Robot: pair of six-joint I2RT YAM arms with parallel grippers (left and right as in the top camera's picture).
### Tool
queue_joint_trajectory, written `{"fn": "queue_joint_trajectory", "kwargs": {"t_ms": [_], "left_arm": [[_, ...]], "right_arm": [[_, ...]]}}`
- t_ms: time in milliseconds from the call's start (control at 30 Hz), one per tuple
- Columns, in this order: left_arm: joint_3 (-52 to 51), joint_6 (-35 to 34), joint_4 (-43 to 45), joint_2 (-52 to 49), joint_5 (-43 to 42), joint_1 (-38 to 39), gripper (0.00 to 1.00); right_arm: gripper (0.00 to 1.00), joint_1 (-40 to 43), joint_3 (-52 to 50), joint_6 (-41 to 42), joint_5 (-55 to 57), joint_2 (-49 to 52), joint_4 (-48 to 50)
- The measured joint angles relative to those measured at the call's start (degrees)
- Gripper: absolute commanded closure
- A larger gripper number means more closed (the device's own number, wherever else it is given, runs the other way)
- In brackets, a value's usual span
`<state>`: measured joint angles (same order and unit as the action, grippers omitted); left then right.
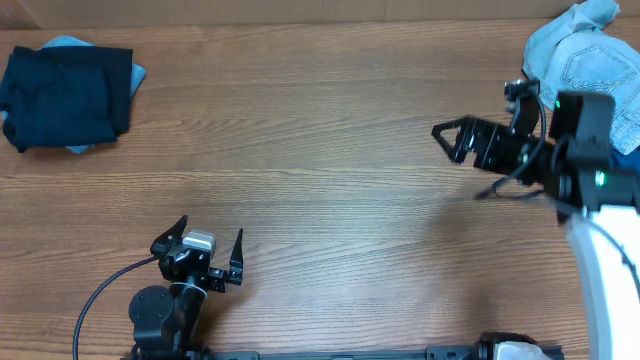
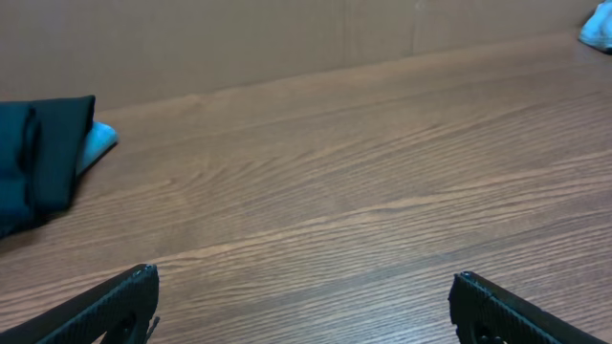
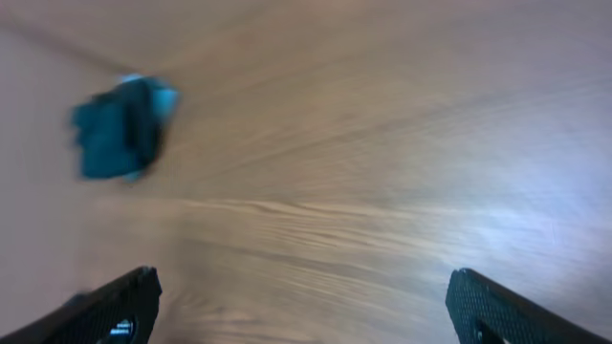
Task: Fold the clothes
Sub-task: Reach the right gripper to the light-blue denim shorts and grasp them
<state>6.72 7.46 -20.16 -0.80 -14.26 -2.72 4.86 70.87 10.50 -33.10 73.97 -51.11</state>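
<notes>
Right claw (image 1: 447, 142) jaws apart, empty, above tabletop (image 1: 320, 170); left claw (image 1: 211, 228) likewise spread. Denim shorts (image 1: 585, 60) lie near, behind right claw. Navy garment (image 1: 65, 95) sits well apart, far left.

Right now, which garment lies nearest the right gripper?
The pale denim shorts, crumpled at the far right corner, near the right gripper. The dark navy garment lies folded at the far left corner.

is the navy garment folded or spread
Folded: the navy garment lies as a compact squared bundle with layered edges.
</notes>
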Motion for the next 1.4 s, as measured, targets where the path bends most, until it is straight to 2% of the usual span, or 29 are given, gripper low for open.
{"fn": "queue_joint_trajectory", "kwargs": {"t_ms": [167,267,367,633,800,1333,1400], "left_arm": [[0.0,0.0,0.0,0.02,0.0,0.0,0.0],[0.0,0.0,0.04,0.04,0.02,0.0,0.0],[0.0,0.0,0.0,0.04,0.02,0.0,0.0],[0.0,-0.02,0.0,0.04,0.0,0.0,0.0],[0.0,0.0,0.0,0.04,0.0,0.0,0.0],[0.0,0.0,0.0,0.04,0.0,0.0,0.0],[0.0,0.0,0.02,0.04,0.0,0.0,0.0]], "right_arm": [[0.0,0.52,17.77,3.02,15.8,10.6,-12.96],[0.0,3.28,28.52,3.85,20.92,16.0,-14.86],[0.0,8.28,33.94,5.44,21.29,19.23,-14.21],[0.0,26.43,35.45,10.51,16.26,28.33,-7.58],[0.0,32.96,35.45,11.56,16.48,34.71,-1.07],[0.0,34.91,35.52,10.45,23.96,49.94,11.26],[0.04,35.01,35.52,10.45,24.5,50.97,12.48]]}}
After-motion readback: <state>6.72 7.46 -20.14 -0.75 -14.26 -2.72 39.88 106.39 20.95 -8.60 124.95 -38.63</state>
